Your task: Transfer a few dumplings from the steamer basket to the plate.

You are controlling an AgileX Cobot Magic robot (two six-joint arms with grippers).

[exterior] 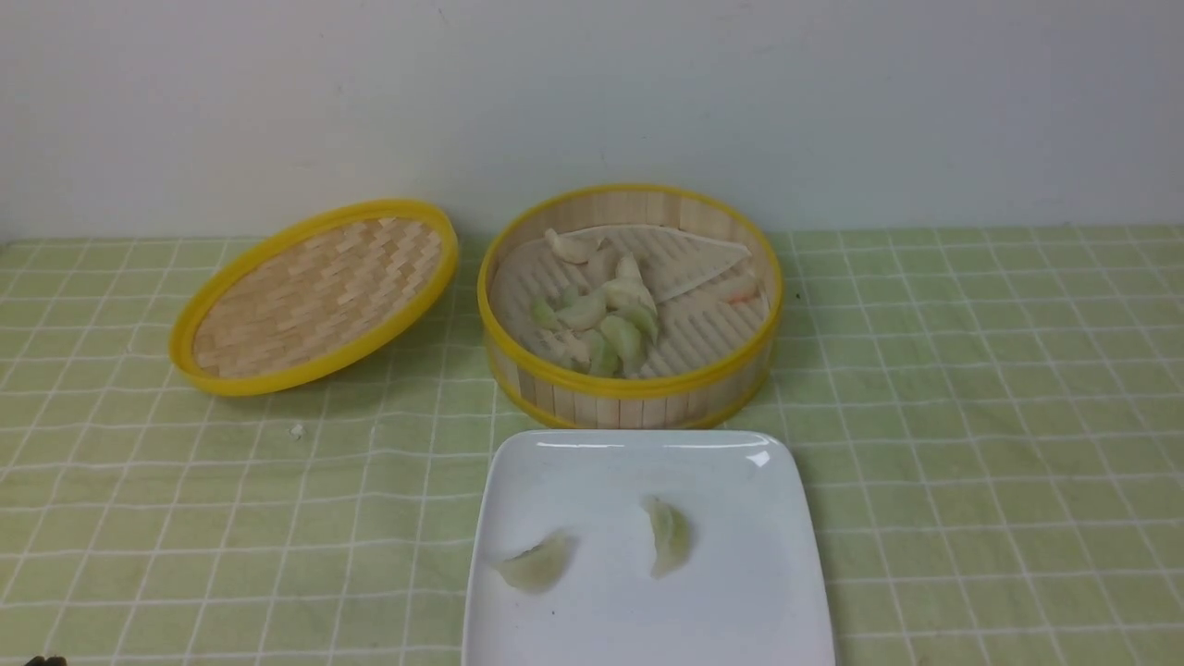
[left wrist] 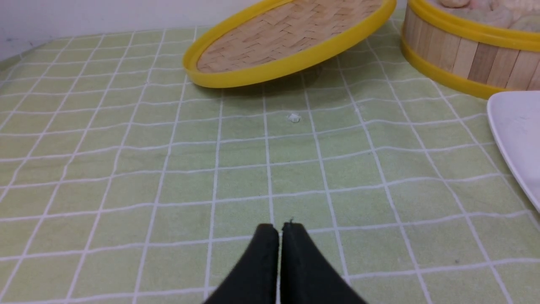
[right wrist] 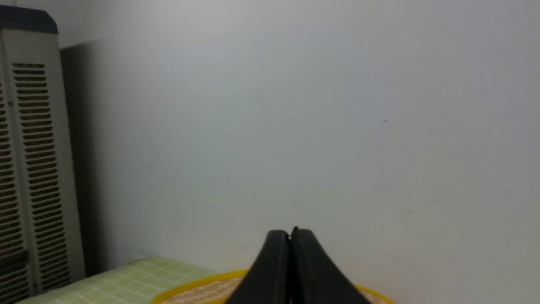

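The steamer basket (exterior: 638, 403) stands mid-table with several pale green and white dumplings (exterior: 606, 324) heaped on its slatted floor. In front of it lies the white square plate (exterior: 740, 601), carrying two green dumplings, one to the left (exterior: 536, 562) and one nearer the middle (exterior: 668, 535). My left gripper (left wrist: 279, 230) is shut and empty, low over the green checked cloth to the left of the plate (left wrist: 517, 135) and basket (left wrist: 464, 55). My right gripper (right wrist: 290, 234) is shut and empty, raised and facing the wall. Neither gripper's fingers show in the front view.
The shallow woven lid (exterior: 314, 296) with a yellow rim lies tilted left of the basket, and it also shows in the left wrist view as the lid (left wrist: 291, 38). A small white crumb (left wrist: 294, 118) sits on the cloth. A louvred grey cabinet (right wrist: 29, 169) stands beside the table.
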